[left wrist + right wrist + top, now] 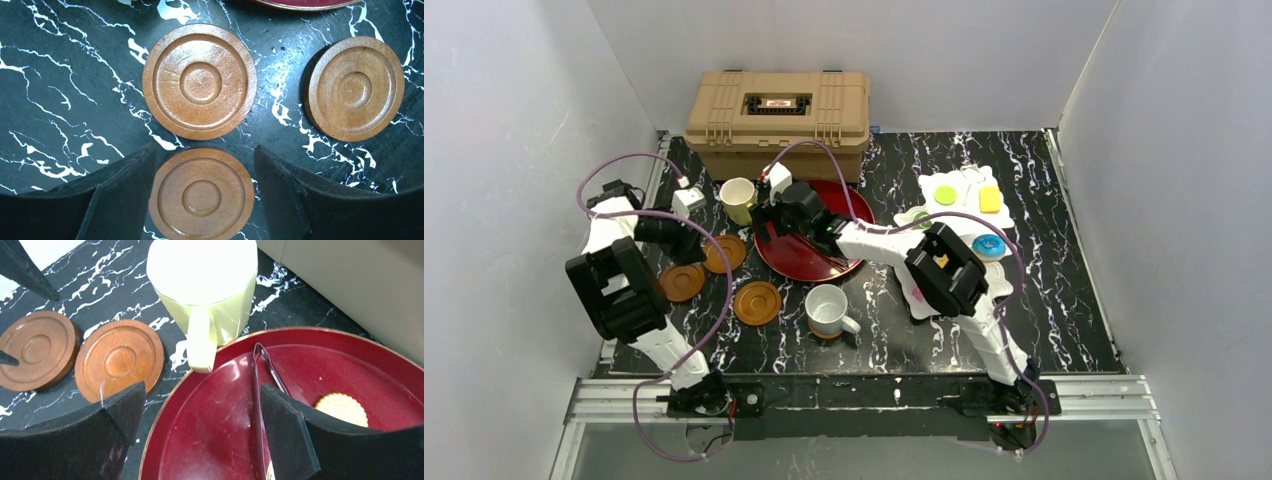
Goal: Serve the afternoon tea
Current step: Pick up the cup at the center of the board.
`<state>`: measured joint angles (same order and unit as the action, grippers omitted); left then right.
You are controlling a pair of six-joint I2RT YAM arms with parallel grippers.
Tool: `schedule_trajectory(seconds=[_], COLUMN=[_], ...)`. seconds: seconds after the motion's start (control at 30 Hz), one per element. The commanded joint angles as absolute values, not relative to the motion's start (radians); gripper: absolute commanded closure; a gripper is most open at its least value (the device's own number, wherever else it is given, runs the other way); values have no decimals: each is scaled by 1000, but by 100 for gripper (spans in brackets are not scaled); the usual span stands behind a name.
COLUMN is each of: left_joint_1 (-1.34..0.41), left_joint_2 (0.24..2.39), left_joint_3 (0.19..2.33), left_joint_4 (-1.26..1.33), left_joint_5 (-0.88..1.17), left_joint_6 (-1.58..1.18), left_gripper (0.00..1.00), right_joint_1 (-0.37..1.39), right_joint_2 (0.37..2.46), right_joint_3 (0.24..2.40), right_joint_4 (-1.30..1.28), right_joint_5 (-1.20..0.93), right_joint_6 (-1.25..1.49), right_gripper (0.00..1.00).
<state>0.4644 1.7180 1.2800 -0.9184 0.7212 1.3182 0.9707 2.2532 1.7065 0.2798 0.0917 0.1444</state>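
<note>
Top external view: the stand [964, 205] sits at the right of the table [1064, 300], with a green cake [945, 194] and a yellow cake [990, 199] on its top tier and a blue doughnut [990, 245] lower down. The case [777, 120] lies at the far edge, and the tray [804, 262] is just in front of it. The white mug [828, 310] stands upright just near of the tray, with a saucer under it. The yellow mug [738, 198] stands upright on the table, just beside the tray's far left rim.

Three bare saucers lie flat on the table left of the tray, close together but apart: the left saucer [680, 284], the far saucer [724, 253] and the near saucer [757, 302].

In the left wrist view, the left gripper [204, 150] hangs over the left saucer with its jaws spread. One finger shows at each side of the rim, but both are well above the saucer and do not touch it. It grips nothing.

In the right wrist view, the right gripper [200, 410] is over the tray's left rim with its jaws spread wide and nothing in them. Tongs [257, 385] lie on the tray just beside its right finger. The yellow mug is just ahead, its handle turned toward the gripper.
</note>
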Motion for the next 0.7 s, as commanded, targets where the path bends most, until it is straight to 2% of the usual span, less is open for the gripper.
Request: schedule_trajectory(seconds=[0.0, 0.17, 0.27, 0.33, 0.43, 0.53, 0.6, 0.67], left_joint_1=[491, 508, 525, 536, 547, 554, 557, 558], left_joint_2=[1742, 1755, 1757, 1764, 1773, 1772, 1767, 1762], left_joint_3=[1329, 1336, 1340, 1347, 1351, 1344, 1335, 1327], left_joint_4=[-973, -1009, -1019, -1030, -1032, -1036, -1036, -1036], left_joint_5=[799, 808, 808, 812, 816, 816, 818, 818], left_joint_6=[1289, 1310, 1324, 1330, 1329, 1330, 1331, 1332], left_gripper=[31, 32, 33, 33, 34, 35, 35, 36], right_joint_1=[981, 985, 985, 986, 989, 994, 996, 997], right_joint_2=[2321, 2393, 2413, 2427, 2446, 2446, 2440, 2436], right_joint_3=[1801, 1857, 1866, 1871, 1870, 1867, 1861, 1862], right_joint_4=[344, 388, 435, 462, 505, 537, 555, 566], right_joint_5=[106, 139, 150, 150, 144, 141, 141, 132], right_joint_6=[118, 120, 124, 127, 131, 137, 138, 138], right_gripper=[10, 19, 29, 38, 63, 83, 88, 86])
